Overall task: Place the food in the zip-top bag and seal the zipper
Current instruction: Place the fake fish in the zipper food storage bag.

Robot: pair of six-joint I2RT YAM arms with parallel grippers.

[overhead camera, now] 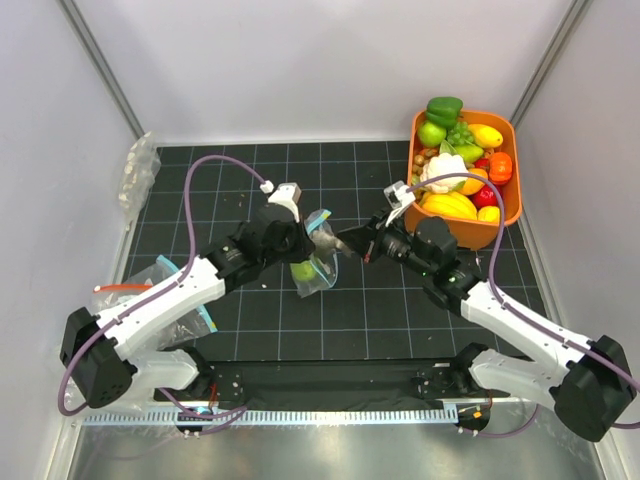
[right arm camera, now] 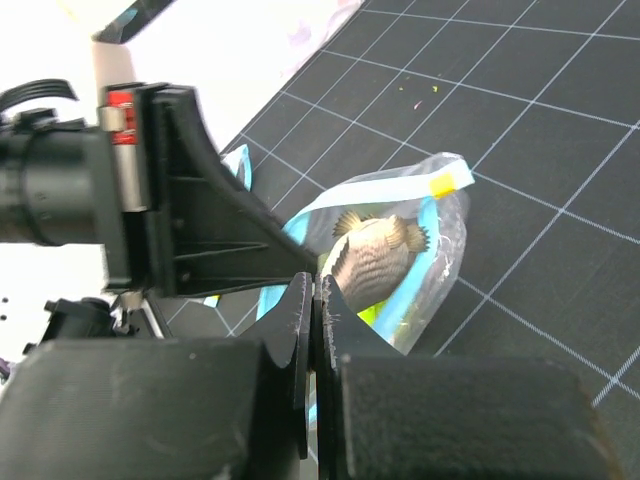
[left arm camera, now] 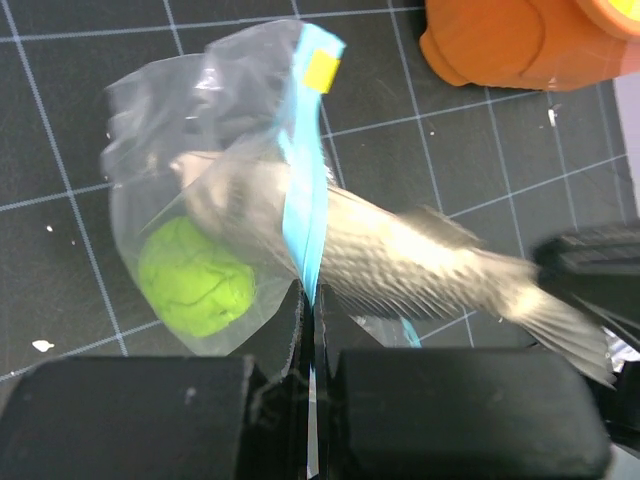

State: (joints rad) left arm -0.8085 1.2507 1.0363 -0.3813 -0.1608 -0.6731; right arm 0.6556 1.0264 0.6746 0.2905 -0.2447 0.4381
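Zipper (left arm camera: 305, 215) low end hidden in L gripper (left arm camera: 312, 305); lime-green fruit (right arm camera: 372, 314) beside toy fish (right arm camera: 375, 255); orange bin (left arm camera: 500, 45) cropped.

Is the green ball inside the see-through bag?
Yes, the lime-green ball shows through the clear plastic of the bag in the left wrist view.

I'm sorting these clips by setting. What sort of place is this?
Probably a robot test cell in a lab, not a kitchen: plain white walls box in a black gridded mat, and the orange bin holds glossy toy produce rather than real food.
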